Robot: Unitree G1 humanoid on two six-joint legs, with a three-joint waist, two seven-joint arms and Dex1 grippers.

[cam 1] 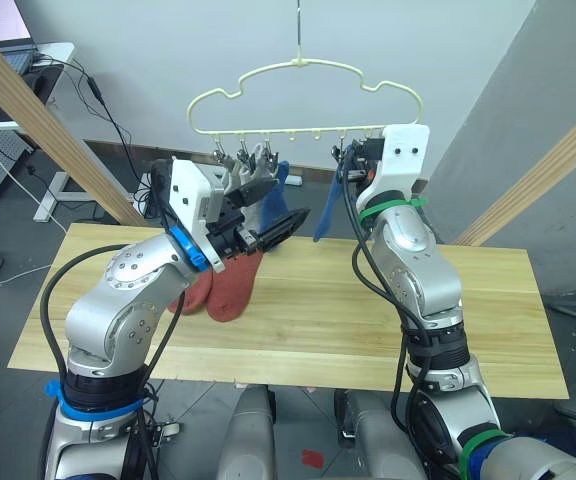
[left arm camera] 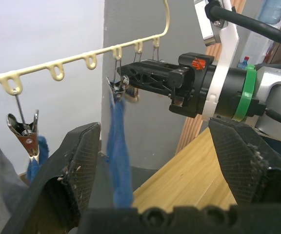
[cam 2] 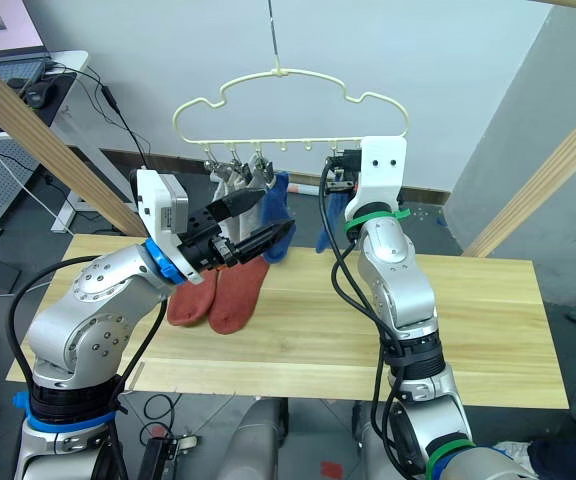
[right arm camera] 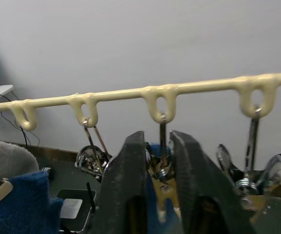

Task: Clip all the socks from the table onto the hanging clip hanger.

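Note:
The pale yellow clip hanger (cam 1: 308, 85) hangs above the table's (cam 1: 448, 320) far edge. Two light grey socks (cam 1: 236, 175) and one blue sock (cam 1: 282, 185) hang from its left clips. A second blue sock (cam 1: 325, 215) hangs from a clip (right arm camera: 161, 168) further right, and my right gripper (right arm camera: 157, 139) is shut on that clip from the front. My left gripper (cam 1: 268, 215) is open and holds nothing, just in front of the hanging socks and left of that blue sock (left arm camera: 118, 146). Two rust-red socks (cam 1: 230, 290) lie on the table under the left arm.
Slanted wooden poles stand at the left (cam 1: 38, 110) and right (cam 1: 538, 180) behind the table. A small white desk with a laptop (cam 1: 13, 50) and cables is at the far left. The table's right half is bare wood.

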